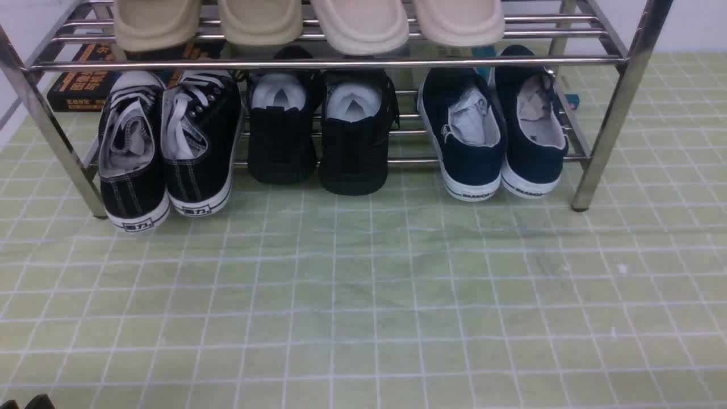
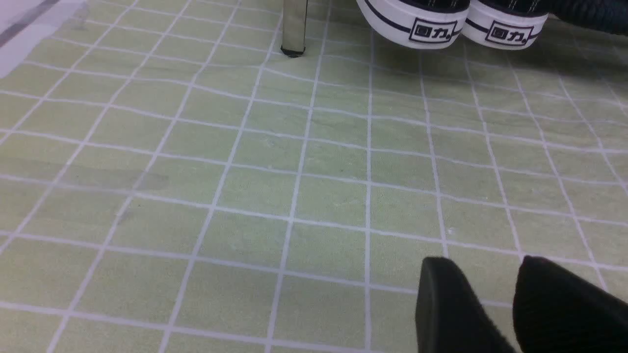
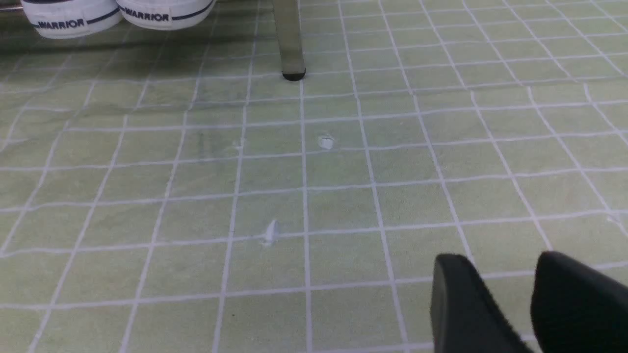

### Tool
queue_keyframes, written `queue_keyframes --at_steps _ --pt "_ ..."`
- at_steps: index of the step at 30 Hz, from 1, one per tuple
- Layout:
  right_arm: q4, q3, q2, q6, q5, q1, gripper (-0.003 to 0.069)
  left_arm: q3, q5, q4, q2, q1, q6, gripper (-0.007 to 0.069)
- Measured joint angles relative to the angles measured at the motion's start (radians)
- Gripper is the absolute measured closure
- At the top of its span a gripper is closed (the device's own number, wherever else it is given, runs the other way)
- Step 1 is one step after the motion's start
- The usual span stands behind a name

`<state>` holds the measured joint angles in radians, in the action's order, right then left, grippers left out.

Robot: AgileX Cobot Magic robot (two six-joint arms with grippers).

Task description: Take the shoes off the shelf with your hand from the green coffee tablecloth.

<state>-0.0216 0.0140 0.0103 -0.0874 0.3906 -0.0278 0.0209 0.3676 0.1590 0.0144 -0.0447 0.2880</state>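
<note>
So the navy shoes [image 1: 468, 136] are sitting on the lower tier of the rack [image 1: 335, 64], at its right end, close to the right front leg. They're side by side, heels poking out past the front bar, with WARRIOR printed on the white soles. You can see something pale stuffed inside both.

Middle of that same tier has the all-black pair [image 1: 353, 142], and the black lace-ups [image 1: 133, 159] with white laces are at the left end, heels also hanging over the front edge. Up on the top tier there are beige clogs [image 1: 260, 25] toward the left and paler clogs [image 1: 363, 25] toward the right, only partly in frame. There's also a dark box [image 1: 76, 88] behind the lace-ups at the left end.

The rack stands on the green cloth [image 1: 352, 295], the one with the white grid, toward its far edge.

Both grippers are empty. The left gripper [image 2: 481, 289] has its fingers apart with just cloth showing between them, so open. Same deal with the right gripper [image 3: 505, 289]: open, nothing in it, hanging over the cloth well apart from the navy shoes.
</note>
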Motion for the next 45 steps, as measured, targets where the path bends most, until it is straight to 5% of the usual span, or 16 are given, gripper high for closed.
queue_keyframes --at_steps 34,45 --pt "-0.004 0.0 0.0 -0.001 0.0 0.0 0.0419 0.0 0.0 0.0 0.0 0.0 0.0 0.0384" --pt "-0.511 0.009 0.0 -0.223 -0.028 0.0 0.0419 0.0 0.0 0.0 0.0 0.0 0.0 0.0384"
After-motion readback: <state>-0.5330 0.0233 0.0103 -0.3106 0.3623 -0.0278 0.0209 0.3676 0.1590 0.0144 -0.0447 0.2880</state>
